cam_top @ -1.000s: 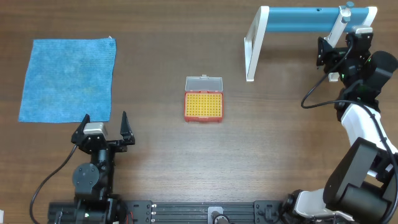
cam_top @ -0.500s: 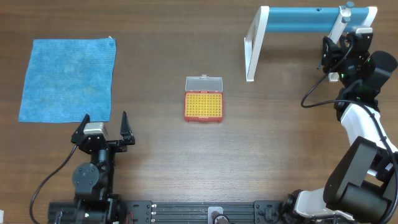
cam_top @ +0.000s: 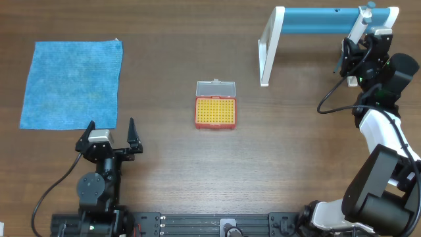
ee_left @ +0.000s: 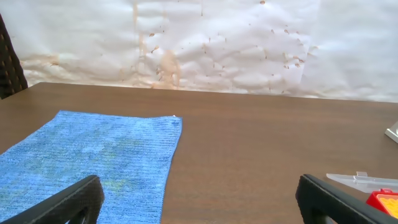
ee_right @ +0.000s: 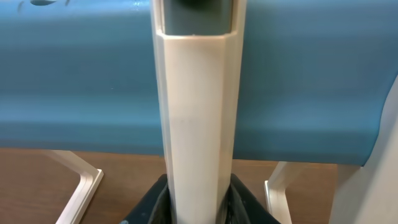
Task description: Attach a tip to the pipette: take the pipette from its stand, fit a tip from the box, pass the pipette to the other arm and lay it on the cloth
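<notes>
Gripping the white pipette (cam_top: 360, 27) where it is hanging on its stand (cam_top: 309, 20) at the far right corner of the table (cam_top: 197, 178), the right gripper (cam_top: 347, 56) is facing the riskiest step, seen from above. A pull at an angle could snag the smooth plastic body or tip the light, white-legged stand. The orange tip box (cam_top: 215, 112), its clear lid (cam_top: 216, 86) folded back, is sitting near the table's middle, and the blue cloth (cam_top: 71, 84) is lying flat toward the far left corner. The left gripper (cam_top: 110, 128) is resting by the near edge, jaws spread wide and holding nothing. From the left wrist, the cloth's soft ribbed weave is looking liable to bunch under a careless set-down. From the right wrist, the dark fingers (ee_right: 149, 199) are appearing to press both flanks of the flat-faced cream shaft before the glossy blue bar (ee_right: 74, 81), where a slick surface could let the grip slide.
</notes>
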`<action>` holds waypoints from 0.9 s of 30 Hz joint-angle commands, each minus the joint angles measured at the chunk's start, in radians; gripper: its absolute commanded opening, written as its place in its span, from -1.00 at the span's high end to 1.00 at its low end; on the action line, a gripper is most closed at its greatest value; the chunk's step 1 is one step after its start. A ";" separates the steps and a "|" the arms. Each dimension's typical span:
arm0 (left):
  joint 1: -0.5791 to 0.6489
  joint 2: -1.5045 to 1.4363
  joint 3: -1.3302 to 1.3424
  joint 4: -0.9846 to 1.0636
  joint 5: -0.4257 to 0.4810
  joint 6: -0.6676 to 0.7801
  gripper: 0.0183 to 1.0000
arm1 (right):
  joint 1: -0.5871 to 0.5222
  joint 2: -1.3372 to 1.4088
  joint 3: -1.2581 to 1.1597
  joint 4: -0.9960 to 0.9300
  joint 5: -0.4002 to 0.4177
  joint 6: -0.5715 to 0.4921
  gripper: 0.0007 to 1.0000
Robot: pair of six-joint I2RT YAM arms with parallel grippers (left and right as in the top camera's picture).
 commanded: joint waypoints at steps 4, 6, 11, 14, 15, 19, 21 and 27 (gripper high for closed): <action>-0.002 -0.005 -0.002 -0.004 -0.016 -0.016 -0.99 | 0.007 0.007 0.018 0.005 -0.002 0.005 0.63; -0.002 -0.005 -0.002 -0.004 -0.016 -0.016 -0.99 | 0.007 -0.003 0.018 0.004 -0.002 0.004 0.63; -0.002 -0.005 -0.002 -0.004 -0.016 -0.016 -1.00 | 0.007 -0.071 0.018 0.005 -0.002 0.004 0.70; -0.002 -0.005 -0.002 -0.004 -0.016 -0.016 -1.00 | 0.007 -0.134 0.018 0.010 -0.002 0.004 0.71; -0.002 -0.005 -0.002 -0.004 -0.016 -0.016 -0.99 | 0.007 -0.165 0.018 0.011 -0.002 0.005 0.72; -0.002 -0.005 -0.002 -0.004 -0.016 -0.016 -1.00 | 0.025 -0.322 0.018 0.050 -0.112 0.127 0.84; -0.002 -0.005 -0.002 -0.004 -0.016 -0.016 -1.00 | 0.070 -0.369 0.018 0.076 -0.183 0.177 0.85; -0.002 -0.005 -0.002 -0.004 -0.016 -0.016 -1.00 | 0.351 -0.360 -0.026 0.190 -0.292 0.258 0.85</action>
